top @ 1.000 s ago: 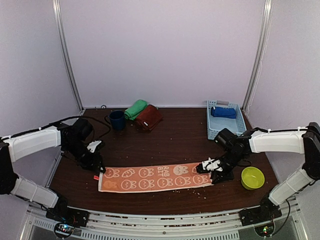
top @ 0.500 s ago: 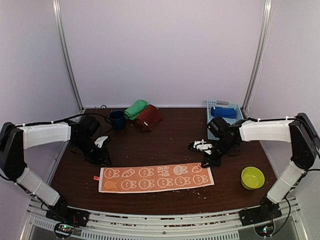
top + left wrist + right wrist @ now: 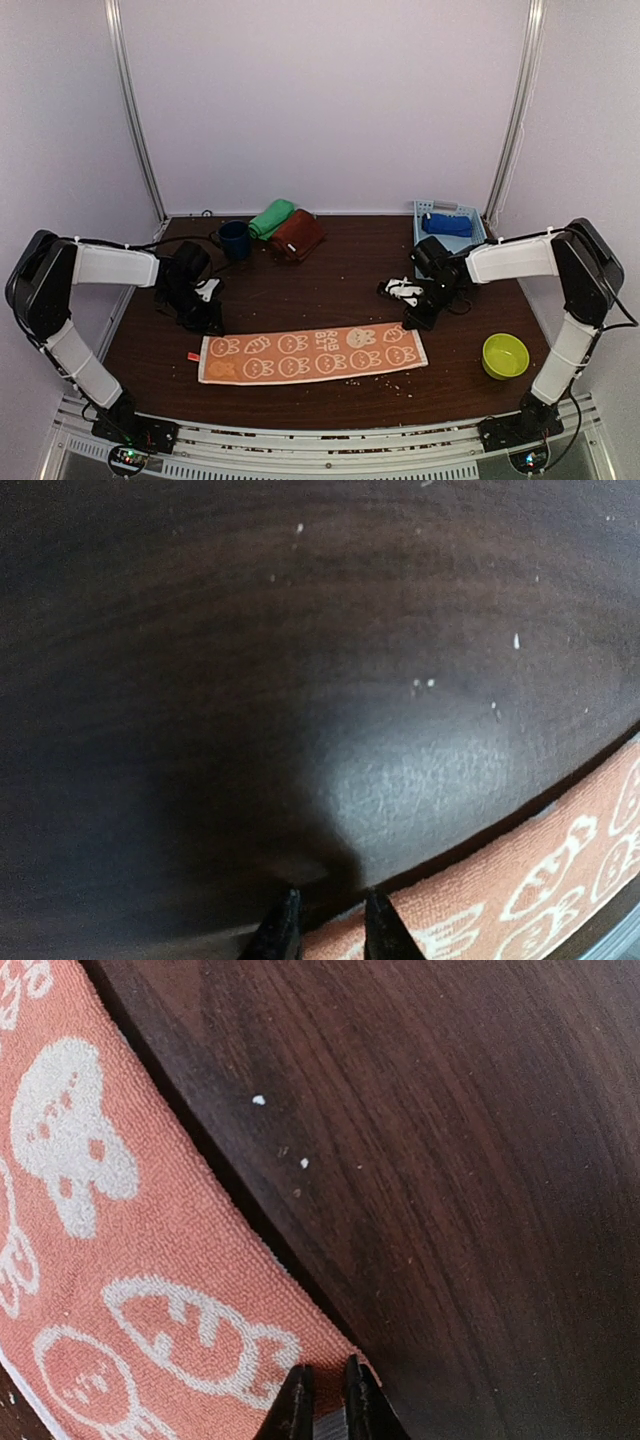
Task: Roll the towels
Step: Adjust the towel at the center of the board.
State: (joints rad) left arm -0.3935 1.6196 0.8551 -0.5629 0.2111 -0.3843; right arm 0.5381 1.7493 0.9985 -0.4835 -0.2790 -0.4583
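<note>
lying flat near the front edge of the table (image 3: 330,280), ready to be rolled, the orange towel (image 3: 313,355) is flanked at its far corners by the left gripper (image 3: 328,920) and right gripper (image 3: 325,1395), each narrowly parted and holding nothing.

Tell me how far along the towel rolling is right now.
Done, it seems: the green towel and maroon towel lie rolled by the mug, and the blue towel sits rolled in the basket. In hand: the orange towel lies flat, with the left pincer and right pincer near its far corners, apparently gripping nothing. Left: rolling that orange one.
</note>
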